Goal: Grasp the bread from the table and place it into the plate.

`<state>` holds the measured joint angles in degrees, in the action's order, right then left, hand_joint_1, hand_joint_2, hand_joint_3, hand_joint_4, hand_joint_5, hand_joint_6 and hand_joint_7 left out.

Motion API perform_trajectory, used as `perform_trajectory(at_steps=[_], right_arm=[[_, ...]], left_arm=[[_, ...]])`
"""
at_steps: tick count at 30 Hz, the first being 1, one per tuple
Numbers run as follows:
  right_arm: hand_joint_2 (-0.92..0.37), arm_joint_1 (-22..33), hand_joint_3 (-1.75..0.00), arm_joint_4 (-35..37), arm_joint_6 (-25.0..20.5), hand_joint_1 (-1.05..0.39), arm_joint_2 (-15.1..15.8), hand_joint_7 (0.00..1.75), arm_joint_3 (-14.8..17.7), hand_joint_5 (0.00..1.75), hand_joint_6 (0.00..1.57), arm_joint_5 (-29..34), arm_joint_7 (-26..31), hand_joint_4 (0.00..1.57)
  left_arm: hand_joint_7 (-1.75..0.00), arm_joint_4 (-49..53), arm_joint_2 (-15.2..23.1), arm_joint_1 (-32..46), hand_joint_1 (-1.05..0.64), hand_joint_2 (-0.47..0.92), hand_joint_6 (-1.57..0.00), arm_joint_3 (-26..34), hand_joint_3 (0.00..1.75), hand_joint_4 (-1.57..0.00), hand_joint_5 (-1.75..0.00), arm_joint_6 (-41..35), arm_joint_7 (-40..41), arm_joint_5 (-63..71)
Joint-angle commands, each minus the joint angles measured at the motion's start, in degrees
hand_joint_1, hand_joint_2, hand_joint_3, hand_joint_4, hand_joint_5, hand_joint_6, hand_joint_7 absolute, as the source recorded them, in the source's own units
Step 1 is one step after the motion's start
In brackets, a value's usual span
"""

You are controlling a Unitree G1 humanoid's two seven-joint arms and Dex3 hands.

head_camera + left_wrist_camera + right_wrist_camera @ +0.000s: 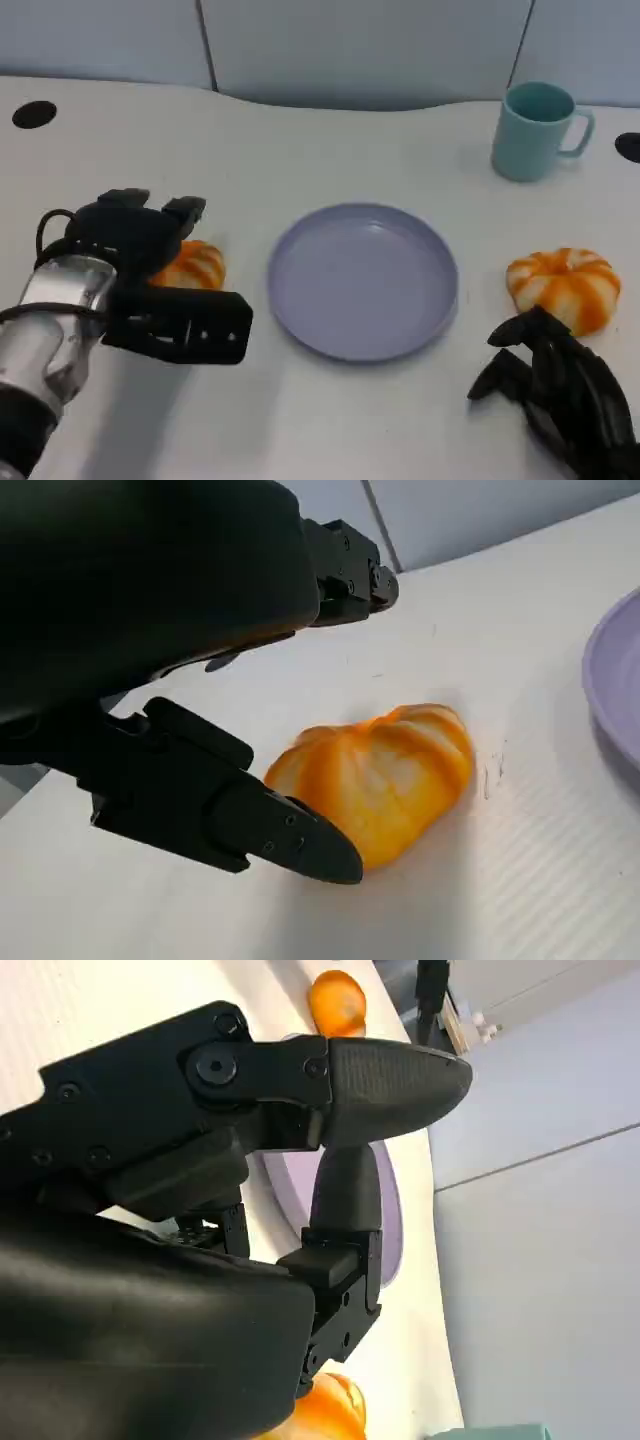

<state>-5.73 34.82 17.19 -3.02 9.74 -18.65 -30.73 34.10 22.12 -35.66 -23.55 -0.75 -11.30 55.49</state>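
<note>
Two orange-and-white striped bread rolls lie on the white table [330,420], one on each side of the lavender plate [363,280], which sits at the middle of the head view. The left roll [192,266] lies at the centre left of the frame, just beside the plate's left rim; the right roll [563,287] lies at the centre right, a little apart from the rim on that side.

The left hand [150,270] is at the left roll. In the left wrist view its fingers [260,825] are spread wide with nothing in them, one reaching along the near side of the roll [385,775] and the others [345,575] arching over the far side, so the roll sits in the gap between them, ahead of the palm. Whether any finger touches the crust I cannot tell. The roll's long axis appears to run roughly across the opening, which would suit a closing pinch.

The right hand [565,385] rests low in the lower right of the head view, fingers loosely bent and holding nothing, just short of the right roll. It looks no farther from its roll, but only the left hand brackets one, so the left is likely the one to close next.

A teal mug [538,130] stands at the upper right.
</note>
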Motion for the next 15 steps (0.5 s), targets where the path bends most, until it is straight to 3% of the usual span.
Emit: perform_trajectory(at_steps=[1,10,15], right_arm=[[-0.92,0.46,-0.48,-0.23,0.23,-0.48,0.66,1.57,0.2,1.75,0.41,-0.07,0.16,0.49],[-0.92,0.79,-0.49,-0.63,0.09,-0.47,0.8,1.57,0.25,1.75,0.41,0.09,0.56,0.49],[-0.92,0.64,-0.49,-0.2,0.37,-0.48,1.16,1.57,0.52,1.75,0.4,-0.26,-0.24,0.49]], left_arm=[[0.0,7.32,-0.73,-4.29,-0.58,0.74,0.0,-1.76,0.0,0.0,0.0,-0.32,1.7,-1.67],[-0.01,17.59,-2.5,-9.25,-0.57,0.72,-0.02,-4.41,0.0,0.0,0.0,2.46,3.5,-5.48],[-0.01,27.99,-5.77,-12.7,-0.52,0.71,-0.04,-6.61,0.0,0.0,0.0,4.53,6.1,-6.29]])
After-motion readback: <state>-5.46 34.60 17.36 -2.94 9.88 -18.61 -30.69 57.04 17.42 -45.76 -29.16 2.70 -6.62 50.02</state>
